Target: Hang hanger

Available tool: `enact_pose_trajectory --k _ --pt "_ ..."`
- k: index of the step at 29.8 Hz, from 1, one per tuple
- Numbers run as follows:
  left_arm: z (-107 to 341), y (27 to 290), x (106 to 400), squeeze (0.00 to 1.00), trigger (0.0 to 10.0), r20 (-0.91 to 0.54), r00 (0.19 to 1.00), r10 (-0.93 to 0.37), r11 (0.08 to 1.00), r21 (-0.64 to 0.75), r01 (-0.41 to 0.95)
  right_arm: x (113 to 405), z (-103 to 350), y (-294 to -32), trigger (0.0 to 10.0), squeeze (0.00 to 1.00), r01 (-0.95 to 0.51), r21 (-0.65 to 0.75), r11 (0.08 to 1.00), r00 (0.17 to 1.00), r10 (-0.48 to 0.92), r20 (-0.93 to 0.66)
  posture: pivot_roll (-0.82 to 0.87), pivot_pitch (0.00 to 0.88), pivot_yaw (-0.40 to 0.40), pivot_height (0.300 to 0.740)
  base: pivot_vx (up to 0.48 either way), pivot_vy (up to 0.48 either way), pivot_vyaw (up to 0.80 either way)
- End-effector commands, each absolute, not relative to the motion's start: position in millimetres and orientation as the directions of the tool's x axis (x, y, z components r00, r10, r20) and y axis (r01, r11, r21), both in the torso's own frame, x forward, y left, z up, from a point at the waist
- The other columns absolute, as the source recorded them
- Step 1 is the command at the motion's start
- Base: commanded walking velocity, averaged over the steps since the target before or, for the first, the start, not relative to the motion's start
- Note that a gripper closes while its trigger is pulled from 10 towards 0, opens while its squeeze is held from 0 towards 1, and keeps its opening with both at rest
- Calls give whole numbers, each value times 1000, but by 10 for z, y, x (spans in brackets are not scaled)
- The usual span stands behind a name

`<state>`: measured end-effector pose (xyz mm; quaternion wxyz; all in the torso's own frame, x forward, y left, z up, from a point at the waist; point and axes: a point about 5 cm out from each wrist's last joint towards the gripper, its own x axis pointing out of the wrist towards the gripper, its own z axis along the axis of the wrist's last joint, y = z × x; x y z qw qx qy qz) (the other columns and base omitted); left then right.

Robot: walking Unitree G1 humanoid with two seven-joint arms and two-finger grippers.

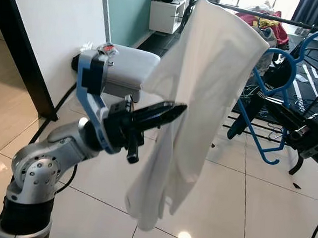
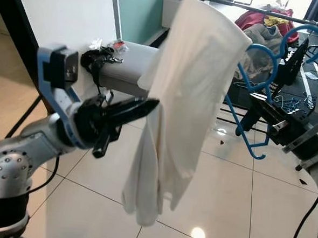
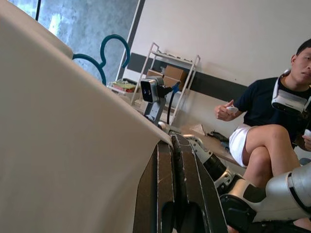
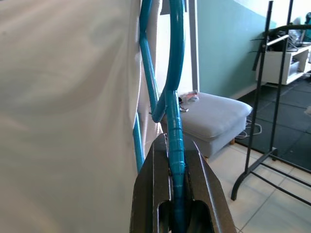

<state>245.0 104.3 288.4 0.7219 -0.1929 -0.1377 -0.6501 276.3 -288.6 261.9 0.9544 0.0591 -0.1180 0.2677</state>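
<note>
A cream garment [image 1: 204, 89] hangs on a blue plastic hanger [image 4: 175, 87] held up in mid-air before me. My right gripper [image 4: 176, 141] is shut on one of the hanger's blue bars, and it comes in from the right beside the cloth [image 2: 253, 102]. From the left, my left gripper [image 1: 181, 106] points at the garment's front edge with its fingers [image 3: 187, 165] pressed together. Its tips touch the cloth; whether any cloth is pinched between them cannot be made out.
A black drying rack [image 1: 262, 12] stands behind the garment, with clothes piled [image 1: 270, 26] beyond it. A grey padded stool [image 1: 129, 68] sits by the white wall on the left. A person [image 3: 262, 126] sits at a table behind me. The floor is glossy tile.
</note>
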Motion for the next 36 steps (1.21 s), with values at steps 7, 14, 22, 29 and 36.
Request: enact_pose_trajectory --k 7,14,22,29,36 --pt "2588 1111 2461 0 0 337 147 -930 94 -167 981 2783 2641 -2879 10000 0 -514 33 857 830 486 275 -47 114 -37 740 0 0 0" --pt "2281 1157 2516 0 0 194 216 -957 175 -208 962 2795 2590 -2848 10000 0 -522 -2 853 830 508 232 -54 108 -34 740 0 0 0" --pt "1918 1544 2624 0 0 31 362 -931 344 -250 905 2806 2667 -2955 10000 0 -475 -2 880 849 458 264 -52 105 -33 740 0 0 0" --pt "1801 1745 2655 0 0 -10 417 -909 405 -264 876 2828 2715 -3020 10000 0 -430 8 903 863 409 298 -51 99 -32 740 0 0 0" --pt "1706 1827 2635 0 0 -48 423 -905 419 -277 865 2854 2766 -3107 10000 0 -379 28 925 878 350 328 -53 97 -33 740 0 0 0"
